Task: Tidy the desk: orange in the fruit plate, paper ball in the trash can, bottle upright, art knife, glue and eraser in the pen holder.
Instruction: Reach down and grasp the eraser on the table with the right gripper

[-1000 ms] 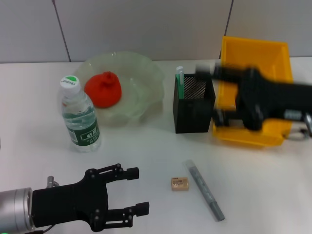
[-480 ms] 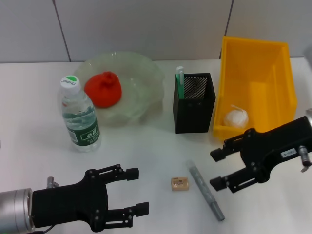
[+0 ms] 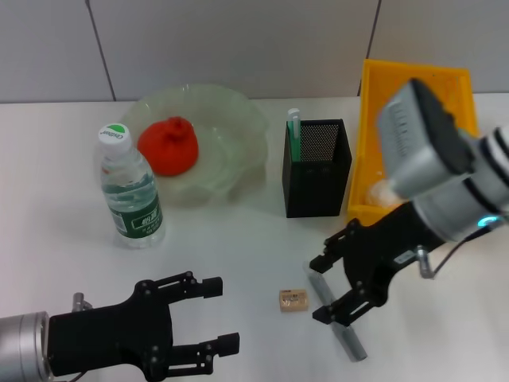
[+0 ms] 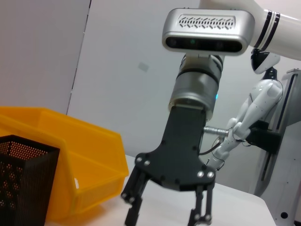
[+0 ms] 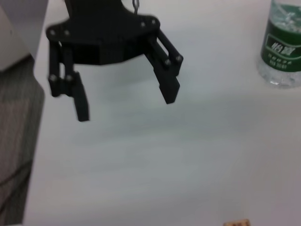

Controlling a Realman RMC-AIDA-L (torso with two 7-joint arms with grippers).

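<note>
Right claw [image 3: 324,288], fingers spread, now hangs directly over the upper end of the art knife [image 3: 337,314], one finger on either side of it; half a second earlier it was farther to the right, clear of the knife, and a second earlier it was up beside the trash can [image 3: 417,95]. Whether the fingertips touch the desk [image 3: 238,247] cannot be told. Left claw [image 3: 213,314], also spread and holding nothing, sits at the near left edge of the desk, almost unmoved across the three moments. In the left wrist view the right claw [image 4: 164,217] appears farther off, fingers apart, pointing down.

Eraser [image 3: 293,300] lies flat just left of the knife, between the two claws, in its earlier place. Bottle [image 3: 130,188] stands upright at the left. Orange [image 3: 169,145] rests in the pale green fruit plate [image 3: 238,127]. Black mesh pen holder [image 3: 316,167] stands just beside the yellow trash can, with a green-and-white glue stick [image 3: 294,131] upright in its left corner. Paper ball [image 3: 383,191] lies inside the can, partly hidden by the right arm.

The desk is plain white; behind it runs a grey panelled wall [image 3: 238,40].
</note>
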